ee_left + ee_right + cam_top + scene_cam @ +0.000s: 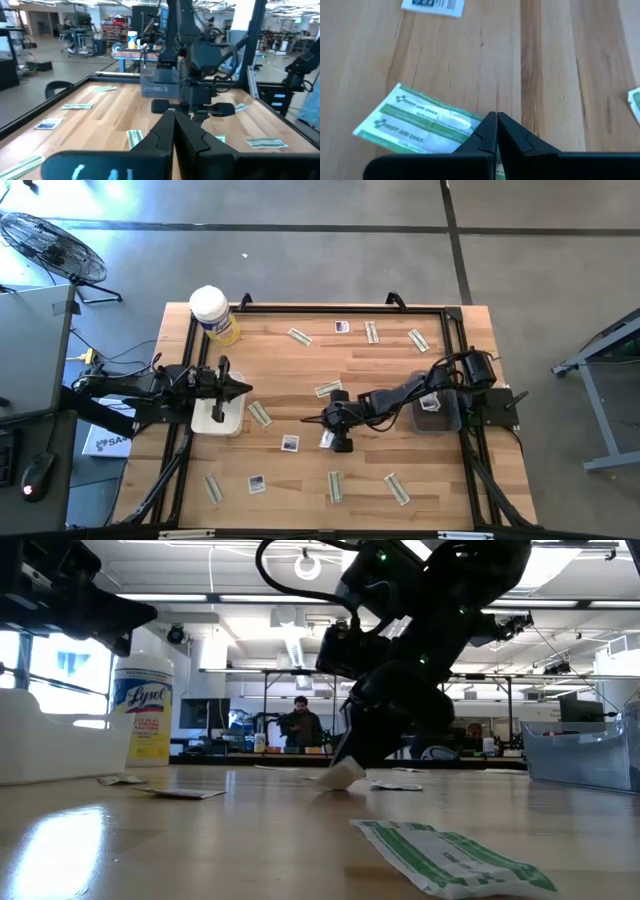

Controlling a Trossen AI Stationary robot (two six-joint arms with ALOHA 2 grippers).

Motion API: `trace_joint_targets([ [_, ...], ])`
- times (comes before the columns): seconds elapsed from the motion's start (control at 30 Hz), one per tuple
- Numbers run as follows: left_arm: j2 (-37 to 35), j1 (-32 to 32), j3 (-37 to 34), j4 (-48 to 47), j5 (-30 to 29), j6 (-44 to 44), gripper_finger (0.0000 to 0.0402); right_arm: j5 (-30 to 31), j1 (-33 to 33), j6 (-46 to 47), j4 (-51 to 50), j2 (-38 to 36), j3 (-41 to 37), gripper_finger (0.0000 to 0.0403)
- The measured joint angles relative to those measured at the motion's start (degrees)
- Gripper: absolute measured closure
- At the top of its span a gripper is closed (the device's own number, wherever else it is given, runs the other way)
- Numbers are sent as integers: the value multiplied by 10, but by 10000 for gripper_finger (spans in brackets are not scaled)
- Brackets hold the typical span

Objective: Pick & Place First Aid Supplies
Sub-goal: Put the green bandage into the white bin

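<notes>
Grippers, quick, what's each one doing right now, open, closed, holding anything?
Left gripper: closed, empty, above the white tray.
Right gripper: closed on the edge of a green-printed strip packet at mid-table.

Nine greenish-tan wrapped strips (299, 336) on the table, four white square packets (342, 327), one yellow canister (214, 314), two trays (231, 420), two robot arms (400, 397)

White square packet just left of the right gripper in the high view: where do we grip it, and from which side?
The white square packet lies flat on the wood with no edge lifted, so a side approach has nothing to catch. It is probably best to come straight down and pinch across two opposite edges. The right gripper, shut on a green strip, is nearest.
</notes>
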Motion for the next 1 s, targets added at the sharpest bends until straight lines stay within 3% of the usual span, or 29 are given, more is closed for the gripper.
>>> trace_joint_targets([
  [0.27, 0, 0, 1, 0, 3, -6, 401, 72, 3, -7, 45, -61, 0, 401],
  [0.5, 12, 0, -14, 86, 64, -16, 401, 126, 25, -164, 164, -83, 1, 402],
  [0.67, 53, 0, -14, 128, 60, -52, 397, 145, 30, -233, 247, -81, 2, 401],
  [0.77, 88, 0, -15, 159, 59, -76, 371, 145, 29, -259, 283, -81, 2, 402],
  [1.0, 201, 0, -6, 227, 24, -136, 261, 158, 29, -337, 285, -81, 39, 402],
])
